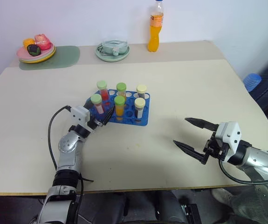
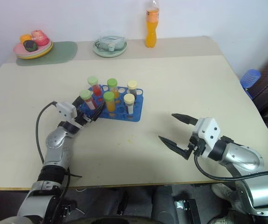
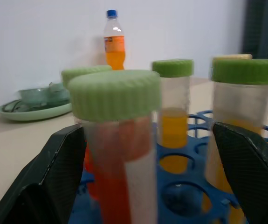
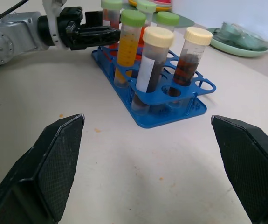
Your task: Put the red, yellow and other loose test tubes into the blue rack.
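Observation:
The blue rack (image 1: 142,121) stands mid-table with several capped test tubes upright in it: red ones, orange-yellow ones (image 1: 120,105) and dark ones with cream caps (image 1: 140,107). My left gripper (image 1: 106,115) is at the rack's near left corner. It is open, one finger (image 3: 61,172) on each side of a red tube with a pale green cap (image 3: 120,154) standing in the rack, and neither finger touches the tube. My right gripper (image 1: 180,131) hovers open and empty over the bare table to the right of the rack (image 4: 161,119).
At the back edge stand a tall orange drink bottle (image 1: 155,28) and a pale green plate (image 1: 112,51). A plate of toy food (image 1: 36,50) sits on a green mat (image 1: 66,57) at the back left. Something blue (image 1: 251,81) lies beyond the table's right edge.

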### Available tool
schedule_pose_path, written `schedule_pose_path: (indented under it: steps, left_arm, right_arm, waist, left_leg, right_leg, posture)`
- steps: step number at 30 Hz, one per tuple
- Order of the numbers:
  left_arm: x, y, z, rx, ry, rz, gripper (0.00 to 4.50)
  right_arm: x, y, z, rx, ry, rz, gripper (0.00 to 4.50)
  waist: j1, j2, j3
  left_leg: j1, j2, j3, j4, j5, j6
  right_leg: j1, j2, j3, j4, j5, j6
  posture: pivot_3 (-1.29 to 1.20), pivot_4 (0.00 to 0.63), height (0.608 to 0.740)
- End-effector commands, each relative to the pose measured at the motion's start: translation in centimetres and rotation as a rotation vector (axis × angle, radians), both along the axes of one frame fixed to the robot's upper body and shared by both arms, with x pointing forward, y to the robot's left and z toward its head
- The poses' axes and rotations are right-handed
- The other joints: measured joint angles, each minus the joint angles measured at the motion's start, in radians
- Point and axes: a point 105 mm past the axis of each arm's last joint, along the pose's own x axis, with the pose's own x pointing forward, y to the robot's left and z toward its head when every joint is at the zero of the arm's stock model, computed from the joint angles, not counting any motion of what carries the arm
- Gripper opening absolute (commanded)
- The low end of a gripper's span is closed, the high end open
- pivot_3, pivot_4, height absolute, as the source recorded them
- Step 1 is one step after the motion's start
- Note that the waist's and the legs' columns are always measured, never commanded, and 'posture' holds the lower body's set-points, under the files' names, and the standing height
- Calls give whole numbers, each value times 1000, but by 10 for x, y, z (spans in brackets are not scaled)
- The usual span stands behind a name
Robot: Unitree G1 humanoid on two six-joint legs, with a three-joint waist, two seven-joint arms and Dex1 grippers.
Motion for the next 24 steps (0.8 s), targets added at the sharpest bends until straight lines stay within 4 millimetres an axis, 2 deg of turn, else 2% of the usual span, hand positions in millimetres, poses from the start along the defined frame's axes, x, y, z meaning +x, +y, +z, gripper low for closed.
schedule_pose_path:
  steps: [1,9,13,16,18,21,24]
  left_arm:
    - [-4,0,15,-1,-43,-14,4404]
    - [-10,13,16,95,3,18,4404]
    - [-23,17,23,17,43,-53,4404]
    - [-33,23,21,79,90,-93,4404]
    - [-39,29,17,104,140,-97,4404]
    - [-52,49,23,122,208,-98,4404]
    - [-62,61,26,131,256,-112,4404]
  right_arm:
    - [-3,12,22,37,-83,51,4500]
    - [2,20,24,71,-90,85,4500]
    - [4,17,20,70,-81,79,4500]
    - [6,12,16,74,-67,57,4500]
    - [9,6,15,89,-56,15,4500]
    - [18,-20,4,78,-5,-159,4500]
    - [15,-33,-2,71,47,-226,4500]
  waist:
    - [0,0,0]
    - [0,0,0]
    - [1,0,0]
    - [-1,0,0]
    - [-3,0,0]
    - [-2,1,0]
    - [2,1,1]
  left_leg:
    - [0,0,0,0,0,0]
    - [0,0,0,0,0,0]
    - [0,0,0,0,0,0]
    - [0,0,0,0,0,0]
    - [0,1,0,-1,0,0]
    - [0,1,0,-1,0,0]
    - [0,1,0,-1,0,0]
  right_leg:
    - [0,0,0,0,0,0]
    - [0,0,0,0,0,0]
    - [0,0,0,0,0,0]
    - [0,0,0,0,0,0]
    - [-1,1,0,0,0,0]
    - [-1,1,0,0,0,0]
    - [-1,1,0,0,0,0]
  posture:
    - [0,150,740]
    - [0,150,740]
    - [0,150,740]
    - [0,150,740]
    - [0,150,740]
    - [0,150,740]
    - [0,150,740]
